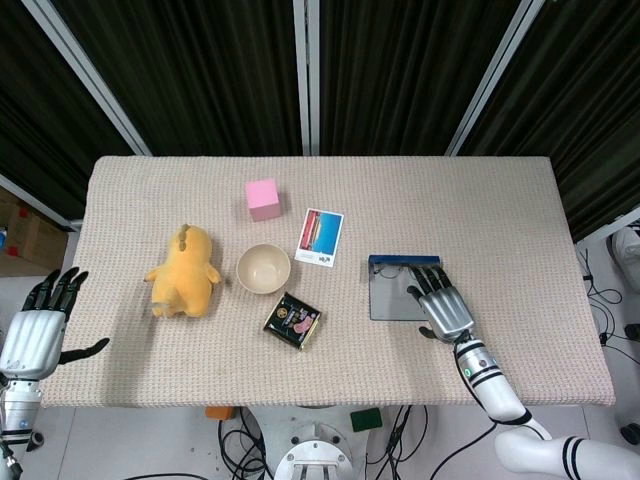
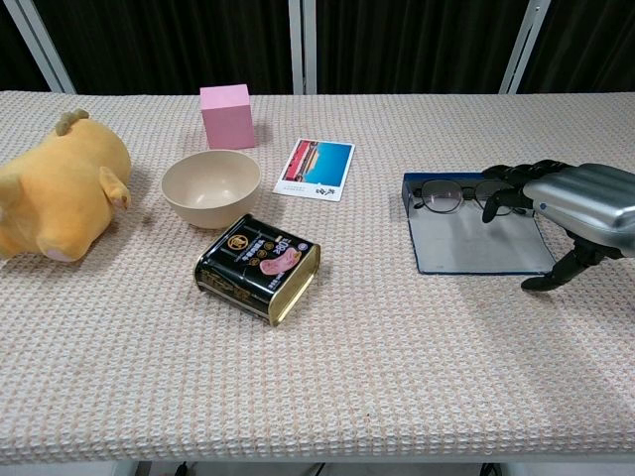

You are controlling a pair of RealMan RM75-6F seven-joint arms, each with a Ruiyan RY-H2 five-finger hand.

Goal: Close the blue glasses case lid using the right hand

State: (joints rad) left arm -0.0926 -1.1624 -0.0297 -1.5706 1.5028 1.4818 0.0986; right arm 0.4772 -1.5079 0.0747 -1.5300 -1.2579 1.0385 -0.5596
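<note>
One blue glasses case (image 2: pixel 476 238) is seen lying open on the right part of the desk (image 1: pixel 520 230), its grey lid flap spread flat toward the near edge. One pair of glasses (image 2: pixel 448 192) is held in its far tray. The right hand (image 1: pixel 443 305) is positioned over the right side of the case, palm down, with its fingers (image 2: pixel 511 188) extended and slightly apart above the glasses and the thumb pointed down beside the flap's right edge; nothing is gripped by it. Whether the fingertips touch the case cannot be told.

The left hand (image 1: pixel 35 325) is kept off the desk's left edge, with fingers spread and nothing held.

Five other things are counted on the desk, one of each: a yellow plush toy (image 1: pixel 183 272) at the left, a cream bowl (image 1: pixel 264 268) just right of it, a pink cube (image 1: pixel 263 198) farther back, a postcard (image 1: pixel 319 237) between the cube and the case, and a black tin (image 1: pixel 293 320) lying tilted near the bowl's front.
</note>
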